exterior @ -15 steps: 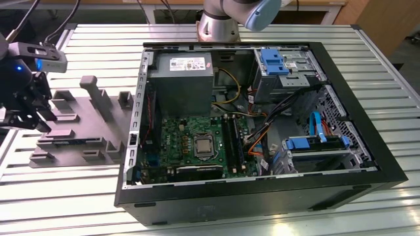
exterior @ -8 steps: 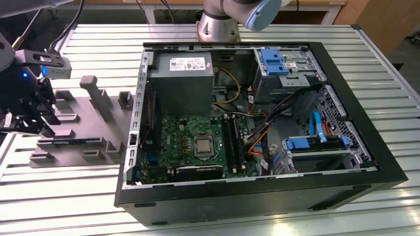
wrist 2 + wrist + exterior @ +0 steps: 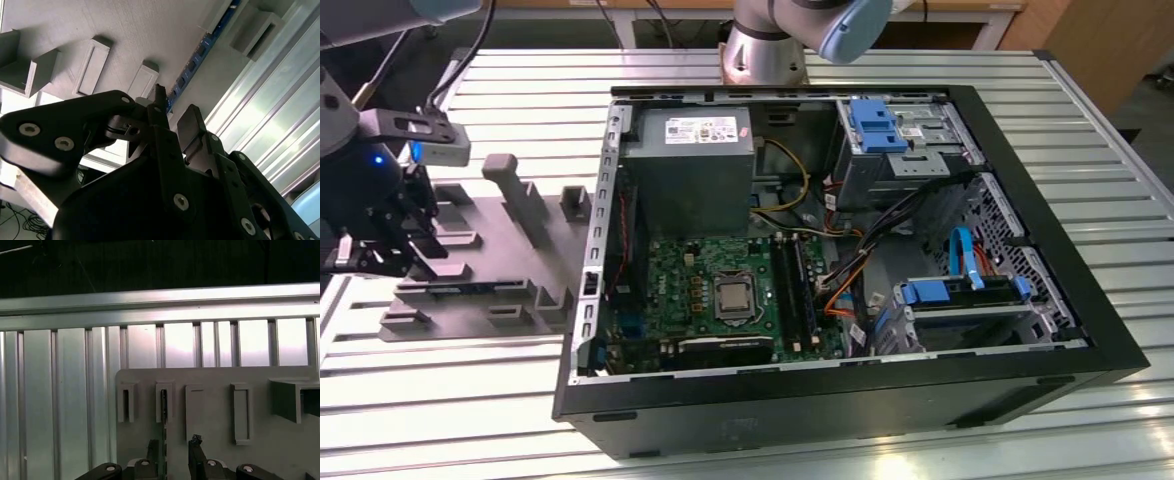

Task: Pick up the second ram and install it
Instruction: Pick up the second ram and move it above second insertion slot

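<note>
The claw is released, its fingers straddling the second ram, which stands on edge in a grey holder near the surface's edge on the exterior view's left. The first wrist view shows the stick nearer one finger than the other, so closing could, I judge, shove it askew in its slot. The second wrist view shows its length along the holder, and the exterior view adds the open computer case beside the holder.

arm base sits top centre of the exterior view; gripper hangs at the far left, pointing down, fingers apart.
</note>
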You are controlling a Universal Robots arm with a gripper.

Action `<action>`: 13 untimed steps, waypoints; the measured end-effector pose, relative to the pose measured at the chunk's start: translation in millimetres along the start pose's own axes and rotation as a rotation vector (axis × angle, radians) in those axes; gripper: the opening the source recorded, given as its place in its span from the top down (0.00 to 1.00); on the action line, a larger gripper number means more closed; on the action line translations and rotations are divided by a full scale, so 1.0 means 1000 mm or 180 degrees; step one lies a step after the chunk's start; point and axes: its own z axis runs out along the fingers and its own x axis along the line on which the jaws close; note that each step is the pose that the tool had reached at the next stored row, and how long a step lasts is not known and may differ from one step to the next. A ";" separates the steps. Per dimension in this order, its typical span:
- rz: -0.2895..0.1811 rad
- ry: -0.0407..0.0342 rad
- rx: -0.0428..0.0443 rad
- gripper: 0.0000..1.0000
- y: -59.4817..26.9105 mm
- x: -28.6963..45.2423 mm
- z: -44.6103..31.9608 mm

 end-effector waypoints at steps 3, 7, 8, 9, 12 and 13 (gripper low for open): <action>0.0000 0.0007 0.0000 0.63 0.0000 0.0000 0.0026; 0.0000 0.0009 0.0001 0.63 -0.0009 -0.0002 0.0097; 0.0000 0.0010 0.0000 0.63 -0.0011 -0.0002 0.0115; 0.0000 0.0010 0.0000 0.63 -0.0013 -0.0003 0.0135; 0.0000 0.0010 0.0000 0.63 -0.0021 -0.0005 0.0189; 0.0000 0.0010 0.0001 0.63 -0.0024 -0.0005 0.0207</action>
